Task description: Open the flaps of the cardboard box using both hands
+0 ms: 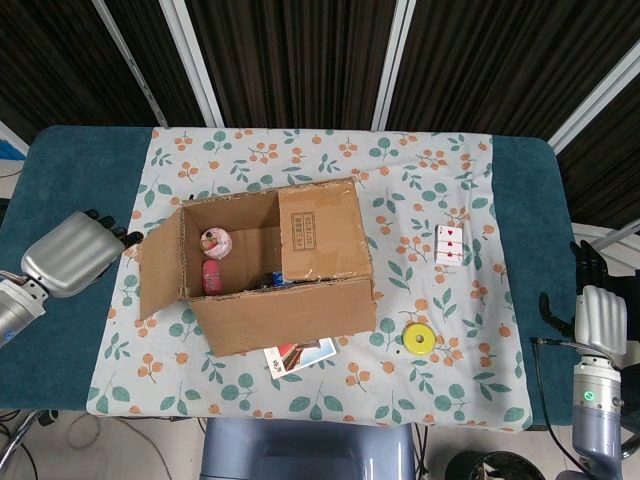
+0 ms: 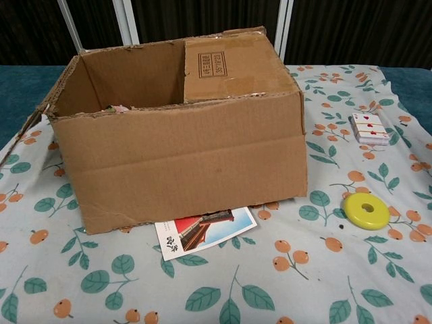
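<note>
Cardboard fills the middle of the head view: the cardboard box sits on the floral cloth over the worktop. Its left flap is folded out and down toward nine o'clock, while the right flap lies flat across the opening, its hinge along the box's three o'clock edge and its free edge pointing to nine o'clock. That flap, I'd judge, is the one left to lift. The left hand sits at nine o'clock from the box, just clear of the lowered flap, holding nothing; its dark fingertips show at the front, though how far they spread I cannot tell. The right hand hangs far out at four o'clock past the worktop's edge, well apart from the box, grasping nothing; from the back I cannot tell how its fingers lie. It is on the side of the hinge, so I'd expect it to reach over toward ten o'clock to catch the free edge. Playing cards and a yellow ring lie between it and the box.

From the chest view neither hand shows. The box stands square on, its right flap level over the right half at one o'clock, the left half open. A postcard pokes out from under the front wall at six o'clock.
</note>
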Controlling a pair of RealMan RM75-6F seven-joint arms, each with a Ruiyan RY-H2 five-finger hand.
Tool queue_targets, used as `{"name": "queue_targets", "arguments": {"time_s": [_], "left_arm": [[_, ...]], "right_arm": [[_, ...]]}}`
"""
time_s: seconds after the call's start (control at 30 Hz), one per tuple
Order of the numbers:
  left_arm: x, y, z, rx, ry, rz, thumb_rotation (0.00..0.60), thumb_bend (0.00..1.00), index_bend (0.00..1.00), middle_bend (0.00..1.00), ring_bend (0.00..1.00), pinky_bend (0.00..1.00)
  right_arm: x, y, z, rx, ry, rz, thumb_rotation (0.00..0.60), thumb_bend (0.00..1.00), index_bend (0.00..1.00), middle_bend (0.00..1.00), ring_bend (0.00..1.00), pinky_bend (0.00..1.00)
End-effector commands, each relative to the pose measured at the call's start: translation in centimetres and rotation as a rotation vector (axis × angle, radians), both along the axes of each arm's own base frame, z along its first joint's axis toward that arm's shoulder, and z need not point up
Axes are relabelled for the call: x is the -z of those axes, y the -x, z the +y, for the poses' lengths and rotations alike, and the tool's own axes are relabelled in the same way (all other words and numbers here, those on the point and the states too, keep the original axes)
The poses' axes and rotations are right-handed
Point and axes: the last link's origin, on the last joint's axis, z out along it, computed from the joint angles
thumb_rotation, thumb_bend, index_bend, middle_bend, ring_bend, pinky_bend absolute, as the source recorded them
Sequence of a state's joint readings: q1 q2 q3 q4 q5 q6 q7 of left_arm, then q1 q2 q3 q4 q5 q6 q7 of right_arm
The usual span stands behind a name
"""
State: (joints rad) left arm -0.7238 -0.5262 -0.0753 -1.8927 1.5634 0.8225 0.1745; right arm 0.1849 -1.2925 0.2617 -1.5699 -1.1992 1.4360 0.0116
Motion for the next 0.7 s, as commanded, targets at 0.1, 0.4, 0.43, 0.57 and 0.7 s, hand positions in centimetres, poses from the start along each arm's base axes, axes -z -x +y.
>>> {"name": "queue_targets", "arguments": {"time_s": [0.1, 0.4, 0.43, 0.57, 0.7], "left_arm": [[0.0, 2.3, -1.0, -0.056, -0.054, -0.100, 0.600, 0.62, 0.30, 0.48, 0.39, 0.47], [2.6, 7.0, -4.6, -0.158, -0.241, -0.368, 0.600, 0.28, 0.03, 0.06, 0.03, 0.08], [3.0, 7.5, -5.0, -0.172, -0.259, -0.387, 0.600, 0.26, 0.01, 0.02, 0.01, 0.06], [4.7, 9.5, -6.8, -0.215, -0.344, -0.450, 0.600, 0.24, 0.00, 0.00, 0.00, 0.03], [6.2, 11.0, -8.0, -0.225, -0.432, -0.519, 0.600, 0.24, 0.00, 0.00, 0.00, 0.03]], "right_arm": [[0.0, 0.0, 0.0, -0.001, -0.006, 0.004, 0.600, 0.47, 0.02, 0.00, 0.00, 0.24], [0.0, -0.8, -0.2, -0.034, -0.031, 0.037, 0.600, 0.47, 0.02, 0.00, 0.00, 0.24], [0.0, -0.9, -0.3, -0.040, -0.036, 0.041, 0.600, 0.47, 0.02, 0.00, 0.00, 0.24], [0.1, -1.9, -0.8, -0.077, -0.068, 0.071, 0.600, 0.47, 0.02, 0.00, 0.00, 0.24], [-0.2, -4.0, -2.1, -0.162, -0.110, 0.116, 0.600, 0.45, 0.02, 0.00, 0.00, 0.24]]}}
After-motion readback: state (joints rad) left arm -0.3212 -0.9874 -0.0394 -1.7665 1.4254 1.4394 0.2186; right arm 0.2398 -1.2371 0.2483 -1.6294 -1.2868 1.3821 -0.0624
